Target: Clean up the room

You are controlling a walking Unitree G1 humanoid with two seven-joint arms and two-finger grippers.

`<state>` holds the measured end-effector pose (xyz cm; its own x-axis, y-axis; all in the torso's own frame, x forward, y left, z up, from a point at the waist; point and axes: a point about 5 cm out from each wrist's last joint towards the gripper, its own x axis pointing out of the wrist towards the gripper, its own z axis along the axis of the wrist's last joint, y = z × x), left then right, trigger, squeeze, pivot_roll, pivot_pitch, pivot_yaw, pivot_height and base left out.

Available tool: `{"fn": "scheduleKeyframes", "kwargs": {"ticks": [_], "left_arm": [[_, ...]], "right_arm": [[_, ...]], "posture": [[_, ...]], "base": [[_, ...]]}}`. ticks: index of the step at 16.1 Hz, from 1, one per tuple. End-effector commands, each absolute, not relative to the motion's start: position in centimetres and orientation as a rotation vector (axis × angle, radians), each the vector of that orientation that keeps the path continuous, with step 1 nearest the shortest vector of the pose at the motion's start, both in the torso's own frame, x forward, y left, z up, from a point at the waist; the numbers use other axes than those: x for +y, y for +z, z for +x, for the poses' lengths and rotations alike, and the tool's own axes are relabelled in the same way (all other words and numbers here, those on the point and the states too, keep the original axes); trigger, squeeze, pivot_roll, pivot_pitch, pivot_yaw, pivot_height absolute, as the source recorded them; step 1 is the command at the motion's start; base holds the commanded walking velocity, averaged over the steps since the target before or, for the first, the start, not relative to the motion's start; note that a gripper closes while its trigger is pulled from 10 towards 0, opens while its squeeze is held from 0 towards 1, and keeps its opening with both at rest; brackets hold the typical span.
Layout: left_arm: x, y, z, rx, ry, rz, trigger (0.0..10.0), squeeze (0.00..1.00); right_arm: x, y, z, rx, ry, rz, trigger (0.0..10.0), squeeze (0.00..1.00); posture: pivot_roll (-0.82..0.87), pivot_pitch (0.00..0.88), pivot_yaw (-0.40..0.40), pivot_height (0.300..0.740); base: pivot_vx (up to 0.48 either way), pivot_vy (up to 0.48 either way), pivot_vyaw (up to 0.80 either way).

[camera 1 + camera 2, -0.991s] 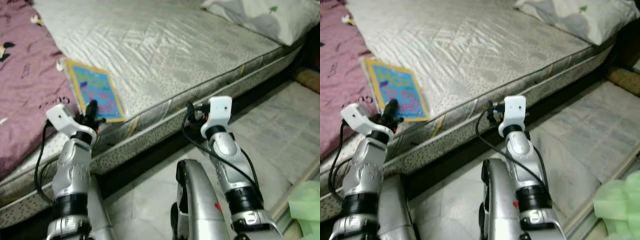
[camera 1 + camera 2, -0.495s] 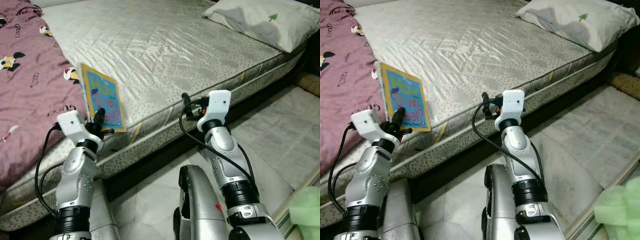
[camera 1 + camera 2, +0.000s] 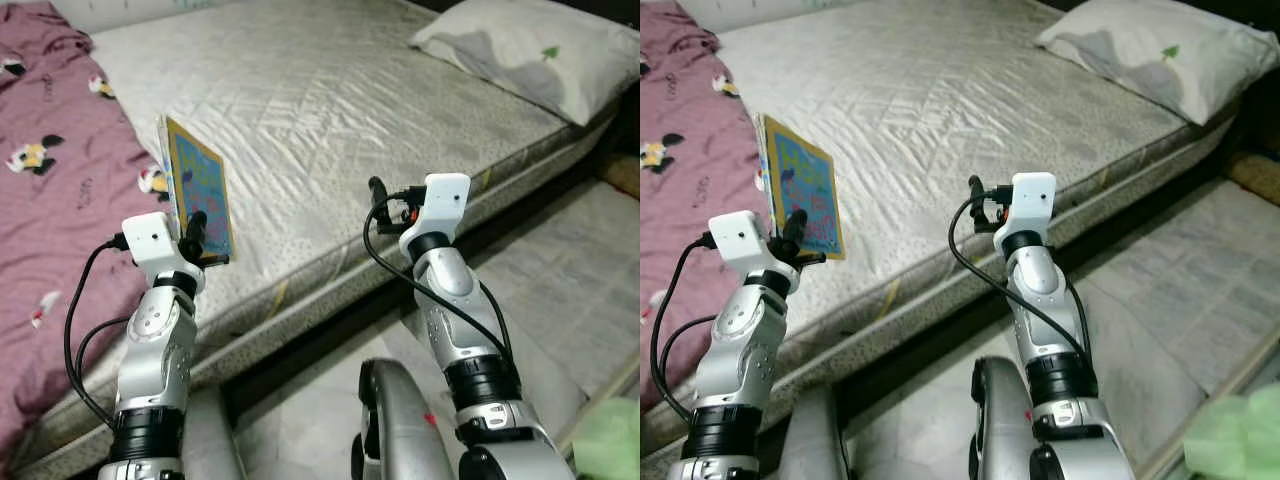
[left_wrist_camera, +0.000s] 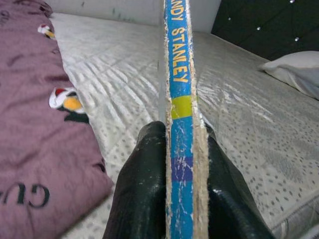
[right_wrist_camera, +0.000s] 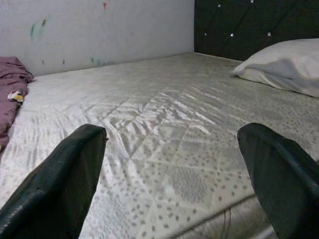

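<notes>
A thin blue picture book (image 3: 198, 196) with a yellow border stands lifted on edge above the mattress (image 3: 320, 110), near its front left part. My left gripper (image 3: 197, 240) is shut on the book's lower edge; in the left wrist view the blue spine (image 4: 180, 119) runs straight up between the two black fingers (image 4: 142, 194). My right gripper (image 3: 378, 200) hovers open over the mattress's front edge, nothing between its fingers (image 5: 60, 191).
A purple patterned blanket (image 3: 60, 200) covers the bed's left side. A white pillow (image 3: 520, 55) lies at the far right. Pale tiled floor (image 3: 560, 280) runs below the bed edge, with something pale green (image 3: 612, 440) at the lower right corner.
The left gripper has raised the book from lying flat on the mattress to standing on edge. The camera has tilted up, showing more of the bed.
</notes>
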<state>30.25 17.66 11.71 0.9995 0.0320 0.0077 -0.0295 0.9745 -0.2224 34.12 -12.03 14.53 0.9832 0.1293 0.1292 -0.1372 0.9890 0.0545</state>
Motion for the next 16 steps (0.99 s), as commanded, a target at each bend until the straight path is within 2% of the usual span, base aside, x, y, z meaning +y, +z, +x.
{"fn": "scheduleKeyframes", "kwargs": {"ticks": [1, 9, 16], "left_arm": [[17.42, 12.99, 30.64, -0.074, 0.023, -0.201, 10.0, 0.0], [17.31, 12.8, 30.66, -0.063, 0.025, -0.175, 10.0, 0.0], [16.93, 12.44, 30.78, -0.035, 0.027, -0.136, 10.0, 0.0]], "right_arm": [[-11.92, 14.81, 34.33, -0.134, 0.14, 0.066, 10.0, 0.0], [-11.85, 14.86, 34.39, -0.139, 0.141, 0.069, 10.0, 0.0], [-11.83, 14.64, 34.35, -0.133, 0.148, 0.062, 10.0, 0.0]], "posture": [[-0.05, 0.0, 0.005, 0.643], [-0.05, 0.0, 0.005, 0.74], [-0.04, 0.0, 0.004, 0.74]], "base": [[0.0, 0.0, 0.0], [0.0, 0.0, 0.0], [0.0, 0.0, 0.0]]}}
